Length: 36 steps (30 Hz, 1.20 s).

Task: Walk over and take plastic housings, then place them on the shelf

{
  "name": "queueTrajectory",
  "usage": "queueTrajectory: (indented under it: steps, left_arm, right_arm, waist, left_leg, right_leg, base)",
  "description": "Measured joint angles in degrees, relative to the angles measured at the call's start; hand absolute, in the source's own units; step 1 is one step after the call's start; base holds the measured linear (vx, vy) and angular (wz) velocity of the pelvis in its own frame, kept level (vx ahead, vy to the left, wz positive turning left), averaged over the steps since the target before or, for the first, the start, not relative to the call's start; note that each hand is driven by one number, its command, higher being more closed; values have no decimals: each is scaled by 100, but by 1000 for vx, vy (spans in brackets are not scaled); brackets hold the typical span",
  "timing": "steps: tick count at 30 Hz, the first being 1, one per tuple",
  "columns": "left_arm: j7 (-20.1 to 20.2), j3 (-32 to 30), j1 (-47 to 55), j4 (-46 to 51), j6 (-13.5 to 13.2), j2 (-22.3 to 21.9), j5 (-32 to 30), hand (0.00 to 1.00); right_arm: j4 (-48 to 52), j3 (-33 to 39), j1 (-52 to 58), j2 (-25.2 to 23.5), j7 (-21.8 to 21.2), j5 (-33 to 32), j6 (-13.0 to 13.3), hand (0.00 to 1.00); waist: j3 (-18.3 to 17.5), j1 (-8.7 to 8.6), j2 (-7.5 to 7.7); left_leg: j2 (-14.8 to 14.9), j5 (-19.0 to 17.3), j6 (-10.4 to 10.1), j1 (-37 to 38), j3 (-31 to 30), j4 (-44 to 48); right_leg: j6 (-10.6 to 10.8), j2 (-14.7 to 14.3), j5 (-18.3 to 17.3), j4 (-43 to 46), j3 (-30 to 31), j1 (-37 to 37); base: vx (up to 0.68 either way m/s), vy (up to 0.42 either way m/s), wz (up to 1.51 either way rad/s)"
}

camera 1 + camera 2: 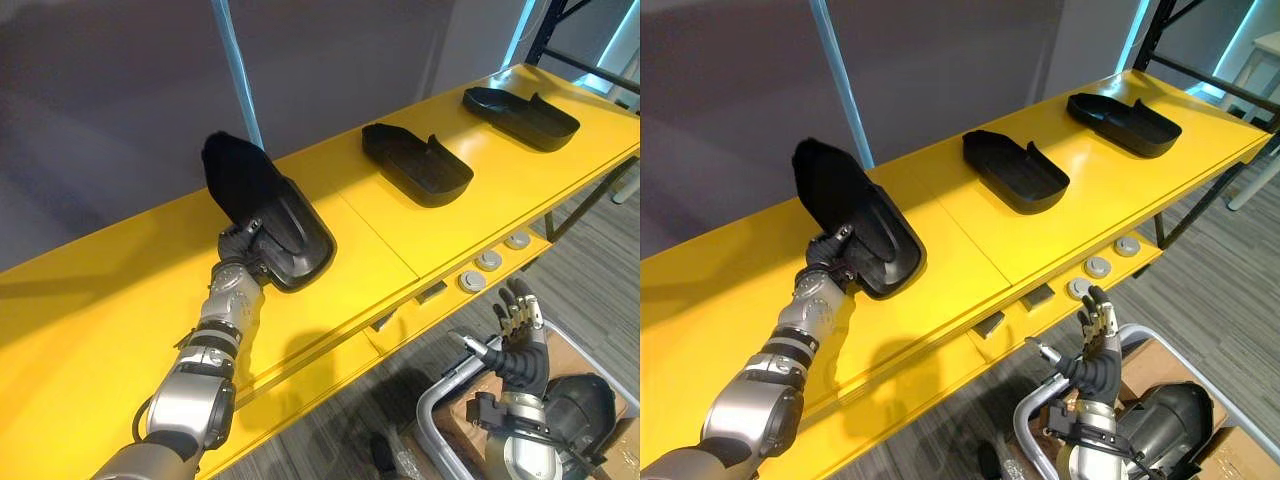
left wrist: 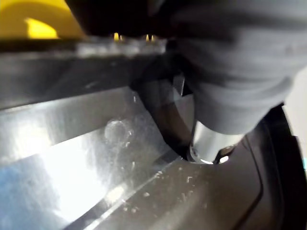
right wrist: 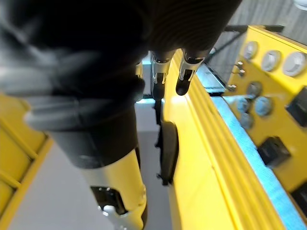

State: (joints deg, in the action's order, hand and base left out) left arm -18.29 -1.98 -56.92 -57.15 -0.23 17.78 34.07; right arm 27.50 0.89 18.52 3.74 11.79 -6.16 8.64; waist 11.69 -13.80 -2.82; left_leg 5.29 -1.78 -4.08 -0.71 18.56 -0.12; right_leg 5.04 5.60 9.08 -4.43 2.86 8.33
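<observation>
observed from the room: the left hand (image 1: 240, 245) has its fingers closed on the near rim of one plastic housing (image 1: 275, 215), which stands tilted over the yellow shelf (image 1: 100, 300), its open side facing 3 o'clock and its upper end raised toward 11 o'clock. its lower edge sits at or just above the shelf surface; i cannot confirm contact. the right hand (image 1: 1098, 320) hangs low at 5 o'clock, below the shelf's front edge, fingers straight and slack, holding nothing. judgement: the step in hand is the set-down of the held piece. to do it well, the wrist should roll the housing down until its underside lies flat on the shelf, hollow side up like the others. the fingers should let go only once the piece bears its own weight, and the hand should draw back toward 7 o'clock without dragging the rim. it should land well back from the front edge and apart from the neighbour at 2 o'clock, so the row stays even. count: plastic housings, four in all: one in the left hand, a second housing (image 1: 415, 165) lying flat at 2 o'clock from it, a third housing (image 1: 520, 115) flat further along the same line, and a fourth in the bin by the right hand. there are three round buttons (image 1: 488, 262) on the shelf's front face. there is one blue upright (image 1: 240, 70) behind the shelf at 12 o'clock.
</observation>
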Motion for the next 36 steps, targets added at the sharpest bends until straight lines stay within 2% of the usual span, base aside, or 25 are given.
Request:
queueTrajectory:
  steps: [5,13,14,17,25,36]
  left_arm:
    - [-17,-117,-226,-188,90,352,-354,100]
    - [-12,-217,-332,-359,263,769,-1448,100]
    - [-1,-216,-340,-399,289,839,-1543,0]
    - [109,-200,-339,-489,354,991,-1863,0]
    - [294,-72,-339,-497,420,1165,-2099,0]
    - [475,379,-339,-396,435,1224,-2249,0]
  right_arm:
    - [3,-46,52,29,-99,-1,1,0]
    - [27,-104,228,34,-230,-1,5,0]
    - [27,-105,232,32,-252,-2,8,0]
    - [27,-113,295,21,-307,-6,17,0]
    - [26,-122,395,-18,-386,-17,18,0]
    - [24,-108,539,-59,-385,-19,21,0]
  waist:
    - [202,14,6]
    - [362,78,22]
    - [372,97,32]
    - [378,173,36]
    - [407,286,74]
    - [407,302,74]
  left_leg:
    - [1,0,-1,-20,49,10]
    - [26,7,-9,-24,76,3]
    - [26,8,-10,-26,73,3]
    - [26,10,-11,-28,63,3]
    - [26,36,-17,-34,-31,-1]
    - [27,85,-13,-34,-133,-37]
  right_leg:
    - [-6,-12,41,-30,93,42]
    - [-10,-42,50,-30,113,63]
    - [-10,-42,50,-30,111,63]
    - [-10,-39,49,-30,101,61]
    - [-11,-24,48,-31,-27,11]
    - [-13,-17,48,-32,-126,-33]
  base:
    - [-10,1,-8]
    - [1,-1,-2]
    - [0,0,0]
    - [0,0,0]
    - [-1,2,7]
    - [3,2,4]
